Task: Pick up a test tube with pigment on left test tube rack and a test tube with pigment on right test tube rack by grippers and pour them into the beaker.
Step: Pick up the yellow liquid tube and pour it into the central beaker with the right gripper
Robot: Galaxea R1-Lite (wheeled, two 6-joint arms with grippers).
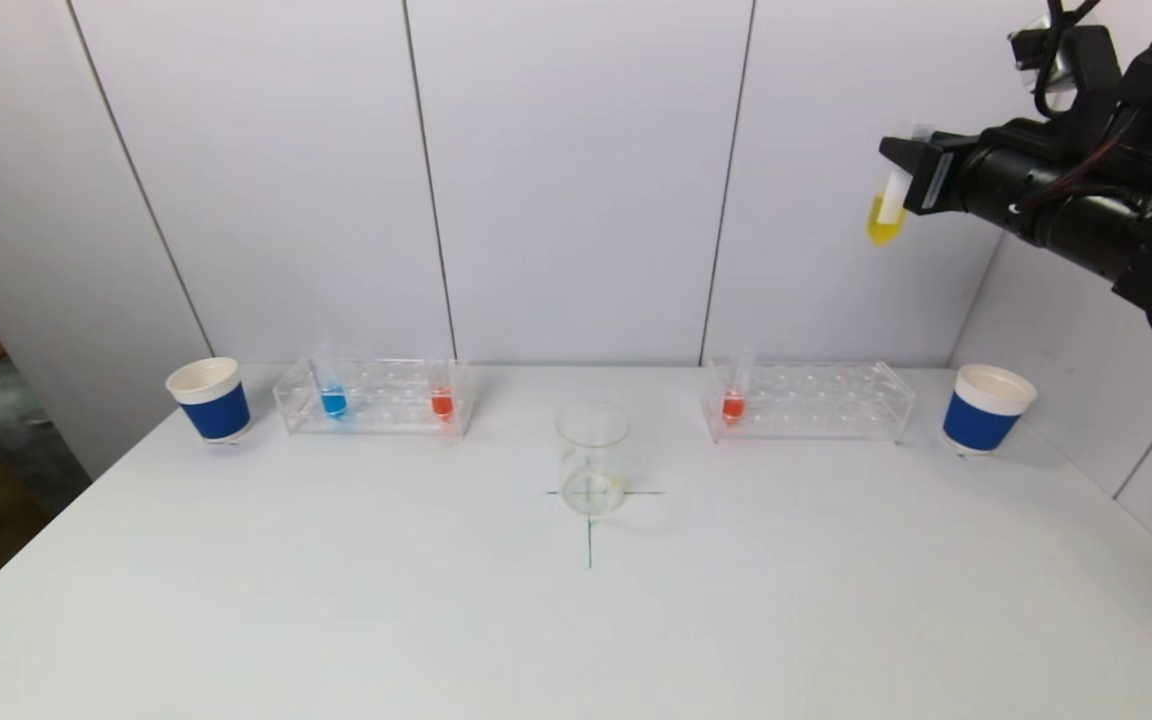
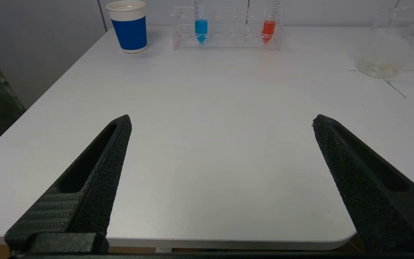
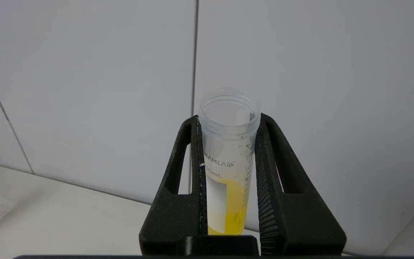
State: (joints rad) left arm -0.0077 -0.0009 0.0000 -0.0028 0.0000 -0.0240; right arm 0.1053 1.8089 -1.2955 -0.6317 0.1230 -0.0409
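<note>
My right gripper (image 1: 904,185) is clamped on the yellow test tube (image 1: 887,211), high above the right rack (image 1: 808,400) — next I carry it down-left to the beaker (image 1: 592,457) and tip, while my left gripper (image 2: 221,151) waits open.

— Right arm (image 1: 1056,190)?
— Black all over. Thick round barrel, slightly glossy, with thin red and black wires (image 1: 1096,165) strung along the top and a boxy black module (image 1: 1086,70) mounted above.
— Right gripper (image 3: 228,120)?
— Matte black plastic. Two broad fingers (image 3: 178,180), each pierced by a triangular cut-out, with fine ribbing down the inner faces.
— Left gripper (image 2: 221,120)?
— Same black. Long tapering fingers (image 2: 99,169), grainy like coarse foam, a narrow slot sunk into each, woven ridging near one base.
</note>
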